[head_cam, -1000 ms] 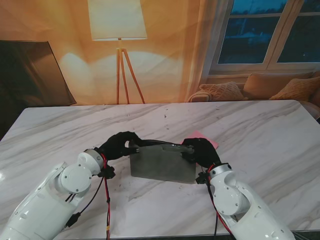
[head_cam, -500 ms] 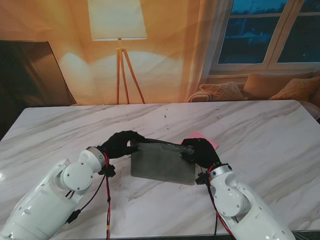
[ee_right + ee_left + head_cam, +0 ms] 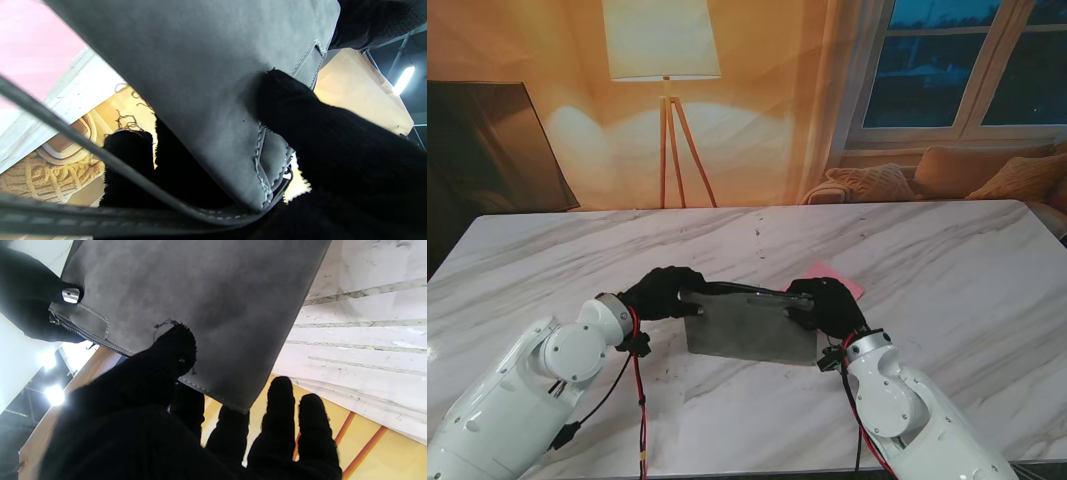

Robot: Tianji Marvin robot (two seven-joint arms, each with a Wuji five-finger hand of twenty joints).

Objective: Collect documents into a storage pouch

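- Two robot hands pinch the pouch [image 3: 749, 328] at frame center: left robot hand [image 3: 664, 292] on its left top corner, right robot hand [image 3: 823, 304] opposite.
- Pouch long axis runs left-right; pink doc [image 3: 839, 279] lies just behind right robot hand, nearer it.

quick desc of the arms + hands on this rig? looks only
Both arms are glossy white with rounded, bulbous joint housings. The left hand and right hand are five-fingered and covered in black knit gloves, fraying at some fingertips. A silver metallic tip shows on one right-hand finger. Red and black cables run loose from each wrist along the forearms.
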